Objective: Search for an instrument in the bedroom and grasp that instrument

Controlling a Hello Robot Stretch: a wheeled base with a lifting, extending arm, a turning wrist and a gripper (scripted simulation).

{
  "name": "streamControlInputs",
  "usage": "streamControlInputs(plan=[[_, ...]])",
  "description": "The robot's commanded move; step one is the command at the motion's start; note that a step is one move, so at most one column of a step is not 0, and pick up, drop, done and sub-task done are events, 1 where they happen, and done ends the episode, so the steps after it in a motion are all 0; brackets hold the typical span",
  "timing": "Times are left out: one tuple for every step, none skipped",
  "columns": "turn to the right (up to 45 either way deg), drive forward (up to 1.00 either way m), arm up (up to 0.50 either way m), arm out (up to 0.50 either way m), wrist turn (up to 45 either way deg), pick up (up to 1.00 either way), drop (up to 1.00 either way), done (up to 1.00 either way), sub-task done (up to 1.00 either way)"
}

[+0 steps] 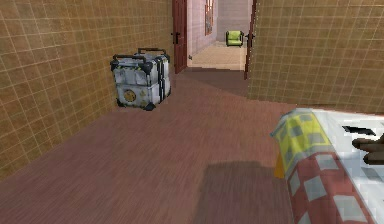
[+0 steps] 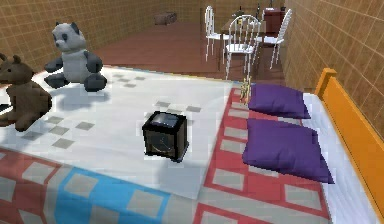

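Observation:
On the bed (image 2: 120,165) a small black box-shaped thing (image 2: 165,135) rests on the white cover near its middle. A thin pale-yellow upright thing (image 2: 243,88) stands at the bed's far edge, just beside the upper purple pillow (image 2: 279,99); its shape is too small to name. A second purple pillow (image 2: 288,147) lies closer. The bed's corner (image 1: 320,160), with yellow and red checks, fills the forward view's lower right.
A panda toy (image 2: 74,60) and a brown teddy bear (image 2: 20,92) sit on the bed at the arm side view's left. An orange headboard (image 2: 352,125) runs along the right. White chairs (image 2: 240,35) stand beyond. A white-and-black case (image 1: 140,80) sits on the floor by an open doorway (image 1: 215,35).

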Motion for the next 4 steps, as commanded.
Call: streamControlInputs(plan=[[0.0, 0.00, 0.36, 0.00, 0.0, 0.00, 0.00, 0.00, 0.00], [0.0, 0.00, 0.00, 0.34, 0.0, 0.00, 0.00, 0.00, 0.00], [0.0, 0.00, 0.00, 0.00, 45.0, 0.00, 0.00, 0.00, 0.00], [0.0, 0.00, 0.00, 0.00, 45.0, 0.00, 0.00, 0.00, 0.00]])
